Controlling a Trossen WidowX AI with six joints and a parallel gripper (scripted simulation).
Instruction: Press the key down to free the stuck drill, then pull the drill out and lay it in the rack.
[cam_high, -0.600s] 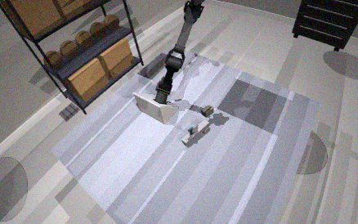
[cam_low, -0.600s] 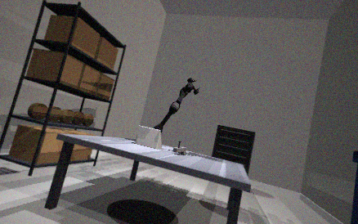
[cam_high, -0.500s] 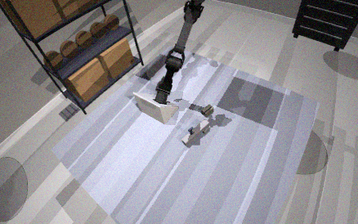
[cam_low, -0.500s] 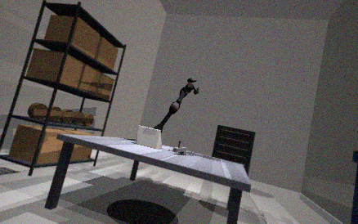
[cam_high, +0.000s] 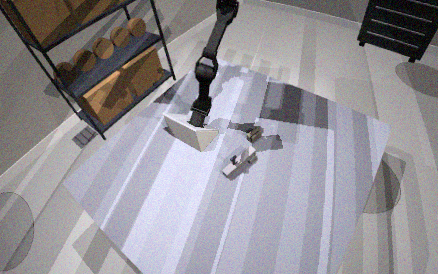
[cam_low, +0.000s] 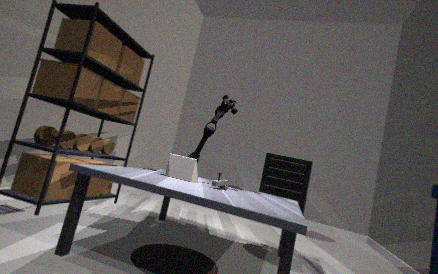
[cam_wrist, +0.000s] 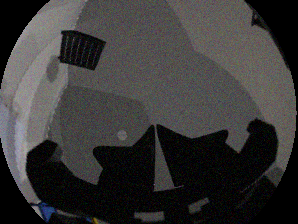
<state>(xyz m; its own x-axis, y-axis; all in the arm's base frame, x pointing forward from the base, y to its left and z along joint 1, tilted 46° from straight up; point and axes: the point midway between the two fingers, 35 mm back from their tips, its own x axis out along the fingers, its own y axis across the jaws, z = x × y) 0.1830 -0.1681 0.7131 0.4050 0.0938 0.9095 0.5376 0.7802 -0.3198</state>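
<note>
Counter lot, catalogued around the white angled panel

Markings: no brand, label or writing legible on any item.

Counter (cam_high: 280, 200) (cam_low: 195, 192), one, pale and streaked; carries the entries below, up to the arm.

White angled panel (cam_high: 187, 134) (cam_low: 183, 167), one, upright; the landmark.

Small pale block (cam_high: 239, 162) (cam_low: 220, 183), one, apart from the panel, to its right in the exterior view, with one short dark upright piece (cam_high: 233, 160) (cam_low: 219, 176) on it. Small olive-brown piece (cam_high: 254, 133), one, also right of the panel in the top view, near the block. Which of these is the drill, and which the key, cannot be told; all stand on the counter, clear of the tool.

Black arm (cam_high: 205, 70) (cam_low: 204, 139), one, rising from just behind the panel.

Tool (cam_low: 233, 106) (cam_wrist: 154, 127), one, high above the panel; two fingers, tips pressed together, nothing pinched.

Shelving unit (cam_high: 162, 40) (cam_low: 75, 82), one, left of the panel, away from the counter; four shelves, brown boxes, and one row of five rounded brown pieces (cam_high: 103, 48) (cam_low: 82, 142).

Black slatted cabinet (cam_high: 397, 25) (cam_low: 285, 181) (cam_wrist: 81, 50), one, well behind and right of the panel.
</note>
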